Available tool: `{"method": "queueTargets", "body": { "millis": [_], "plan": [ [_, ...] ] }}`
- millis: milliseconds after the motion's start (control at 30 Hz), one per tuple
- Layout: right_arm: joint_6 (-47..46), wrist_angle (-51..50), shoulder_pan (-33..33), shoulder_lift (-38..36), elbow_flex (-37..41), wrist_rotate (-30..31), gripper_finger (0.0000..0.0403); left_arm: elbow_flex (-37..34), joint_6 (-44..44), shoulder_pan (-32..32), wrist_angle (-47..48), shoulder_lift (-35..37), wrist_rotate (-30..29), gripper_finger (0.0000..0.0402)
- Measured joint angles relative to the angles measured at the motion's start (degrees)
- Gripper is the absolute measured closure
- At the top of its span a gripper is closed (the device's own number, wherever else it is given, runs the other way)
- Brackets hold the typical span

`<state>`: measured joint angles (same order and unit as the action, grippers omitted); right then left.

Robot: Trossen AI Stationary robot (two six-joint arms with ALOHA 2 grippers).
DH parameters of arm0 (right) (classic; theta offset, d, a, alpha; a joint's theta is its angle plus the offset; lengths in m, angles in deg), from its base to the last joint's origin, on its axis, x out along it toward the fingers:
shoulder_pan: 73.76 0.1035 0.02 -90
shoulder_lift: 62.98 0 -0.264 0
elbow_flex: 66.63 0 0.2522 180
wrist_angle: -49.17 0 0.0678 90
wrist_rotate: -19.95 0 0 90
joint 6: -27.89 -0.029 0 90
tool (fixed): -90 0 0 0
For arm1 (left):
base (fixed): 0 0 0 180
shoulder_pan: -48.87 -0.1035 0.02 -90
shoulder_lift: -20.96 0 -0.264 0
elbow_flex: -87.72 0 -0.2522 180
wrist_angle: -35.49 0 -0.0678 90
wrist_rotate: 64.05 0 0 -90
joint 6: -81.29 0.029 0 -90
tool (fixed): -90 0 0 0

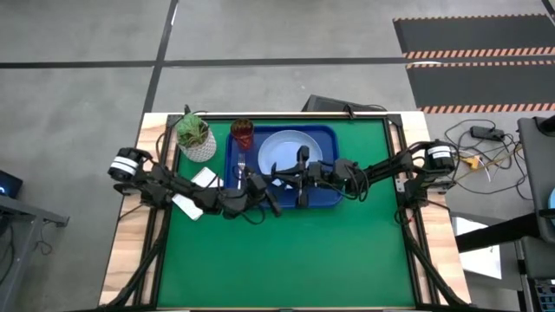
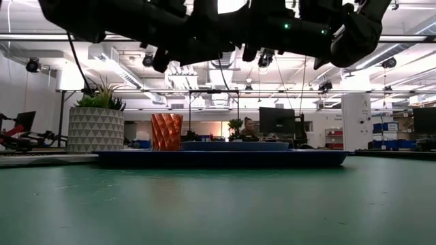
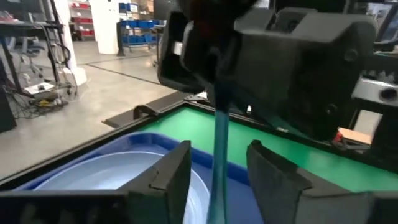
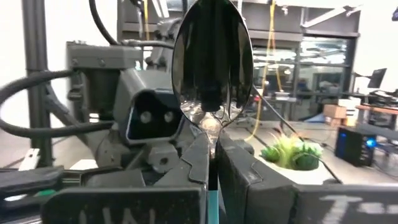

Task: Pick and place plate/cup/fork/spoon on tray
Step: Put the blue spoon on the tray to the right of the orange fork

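The spoon [image 4: 212, 62] looks light, stiff and slick, best pinched along its flat blue handle, where the right gripper [image 4: 214, 155] clamps it above the tray [image 1: 234, 178]. The left gripper [image 3: 217, 171], fingers spread, flanks the handle.

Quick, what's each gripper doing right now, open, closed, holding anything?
Left gripper: jaws open around the spoon's handle, not clamping it.
Right gripper: shut on the spoon, above the tray.
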<state>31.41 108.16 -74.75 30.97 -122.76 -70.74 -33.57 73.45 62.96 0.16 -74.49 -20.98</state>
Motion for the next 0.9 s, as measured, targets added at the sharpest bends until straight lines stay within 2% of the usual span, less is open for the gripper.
{"method": "queueTargets", "body": {
  "millis": [133, 200, 267, 400, 567, 667, 767, 900],
  "plan": [
    [0.02, 0.14, -0.02, -0.04, 0.11, 0.86, 0.0394, 0.78, 0.73, -0.16, 0.14, -0.64, -0.12, 0.0325],
    [-0.52, 0.03, -0.02, -0.04, 0.15, 0.82, 0.0394, 0.91, -0.44, -0.16, 0.11, -0.64, -0.36, 0.0367],
    [-1.21, 0.05, 0.0, -0.04, 0.15, 0.81, 0.0394, 0.86, -2.29, -0.18, -0.2, -0.63, -0.35, 0.0391],
    [-2.56, -0.22, -0.11, -0.05, 0.15, 0.72, 0.0384, 0.76, -4.23, 0.0, 0.05, -0.53, -0.02, 0.0398],
    [-6.65, -1.26, -0.12, -0.19, 0.04, -0.62, 0.0334, 0.54, -5.46, 0.98, 0.9, 0.73, 3.25, 0.0401],
    [-8.28, -2.95, -0.15, -0.5, -0.28, -3.11, 0.0297, 0.44, -6.35, 1.68, 1.42, 1.65, 4.15, 0.0401],
    [-8.97, -3.59, -0.15, -0.5, -0.65, -7.17, 0.0268, 0.43, -10.54, 1.75, 5.01, 3.74, 7.99, 0.0401],
    [-9.1, -5.7, -0.15, -0.7, -1.88, -11.66, 0.0255, 0.43, -15.43, 1.77, 10.16, 5.62, 9.37, 0.0401]
  ]
}}
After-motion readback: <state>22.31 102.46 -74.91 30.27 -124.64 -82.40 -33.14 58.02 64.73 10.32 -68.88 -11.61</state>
